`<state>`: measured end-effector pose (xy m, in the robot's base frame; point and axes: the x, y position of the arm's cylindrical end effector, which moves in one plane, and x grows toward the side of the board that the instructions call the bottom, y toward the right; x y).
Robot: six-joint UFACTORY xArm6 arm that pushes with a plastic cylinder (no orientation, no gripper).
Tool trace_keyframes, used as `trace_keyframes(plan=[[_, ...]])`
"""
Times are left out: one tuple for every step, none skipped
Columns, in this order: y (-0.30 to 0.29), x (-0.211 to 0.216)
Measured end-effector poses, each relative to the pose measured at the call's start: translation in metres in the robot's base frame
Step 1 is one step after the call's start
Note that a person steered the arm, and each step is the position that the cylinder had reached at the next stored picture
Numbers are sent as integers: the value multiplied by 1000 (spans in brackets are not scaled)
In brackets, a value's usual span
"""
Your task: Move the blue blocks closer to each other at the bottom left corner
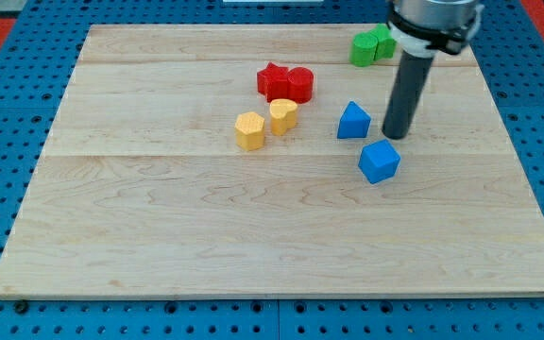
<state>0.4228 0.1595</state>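
Two blue blocks lie right of the board's middle. A blue triangular block [353,121] sits to the upper left of a blue cube [380,161], with a small gap between them. My tip [396,135] stands just right of the triangular block and just above the cube, close to both; I cannot tell whether it touches either. The bottom left corner of the wooden board [26,274] is far from both blue blocks.
A red star block [275,81] and a red round block [299,84] touch near the top middle. A yellow hexagonal block [250,130] and a yellow heart-like block [283,116] lie below them. Two green blocks [373,45] sit at the top right, next to the arm.
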Motion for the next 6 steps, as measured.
trace_keyframes(plan=[[-6,24],[-105,34],[-80,66],[-110,83],[-202,81],[-226,60]])
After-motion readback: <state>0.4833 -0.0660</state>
